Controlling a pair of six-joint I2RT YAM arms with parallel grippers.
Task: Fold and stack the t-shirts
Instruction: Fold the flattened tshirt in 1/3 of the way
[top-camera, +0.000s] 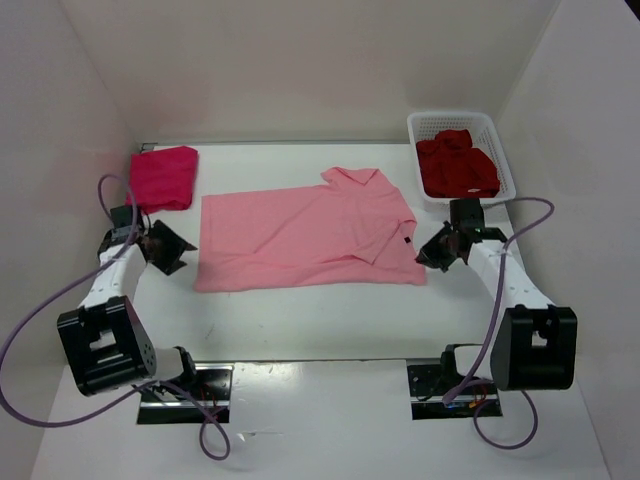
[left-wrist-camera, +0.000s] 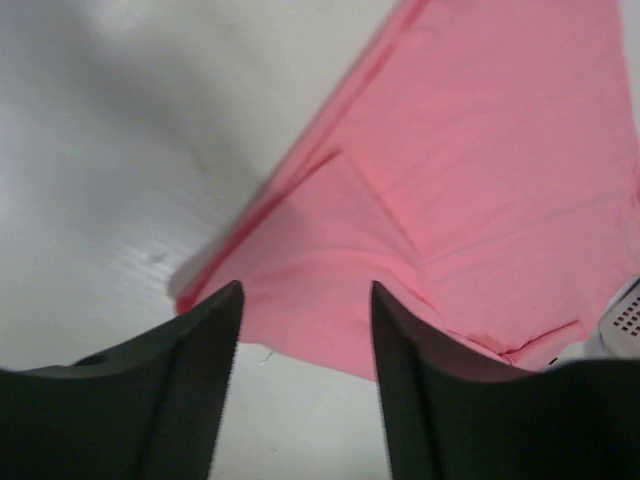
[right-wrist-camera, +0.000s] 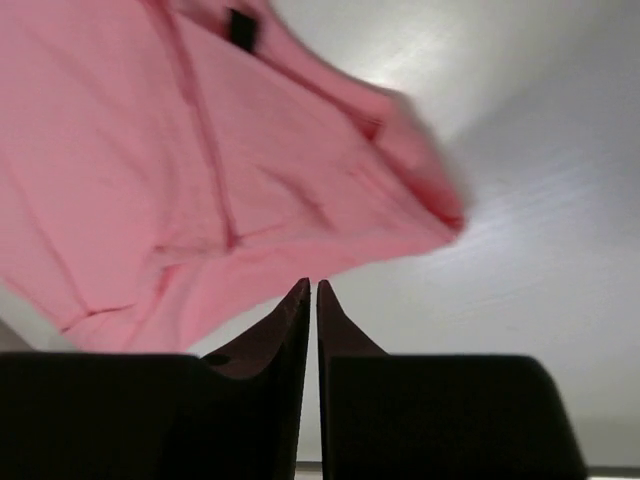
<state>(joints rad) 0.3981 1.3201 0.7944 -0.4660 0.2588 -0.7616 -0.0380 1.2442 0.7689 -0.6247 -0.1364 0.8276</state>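
A light pink t-shirt (top-camera: 300, 240) lies folded in half lengthwise in the middle of the table, collar toward the right. My left gripper (top-camera: 186, 256) sits just off its left edge, open, with nothing between the jaws; the pink cloth (left-wrist-camera: 480, 180) lies beyond my left gripper (left-wrist-camera: 305, 300). My right gripper (top-camera: 424, 256) is at the shirt's right corner, off the cloth. There, my right gripper (right-wrist-camera: 313, 290) shows only a hairline slit between its jaws and holds nothing, with the pink shirt (right-wrist-camera: 150, 170) ahead of it. A folded magenta-red t-shirt (top-camera: 165, 177) rests at the back left. A dark crimson t-shirt (top-camera: 457, 165) is bunched in the basket.
The white lattice basket (top-camera: 505, 160) stands at the back right, close behind my right arm; its corner (left-wrist-camera: 628, 318) shows in the left wrist view. White walls close in the back and both sides. Bare white table (top-camera: 320, 315) runs between the shirt and the arm bases.
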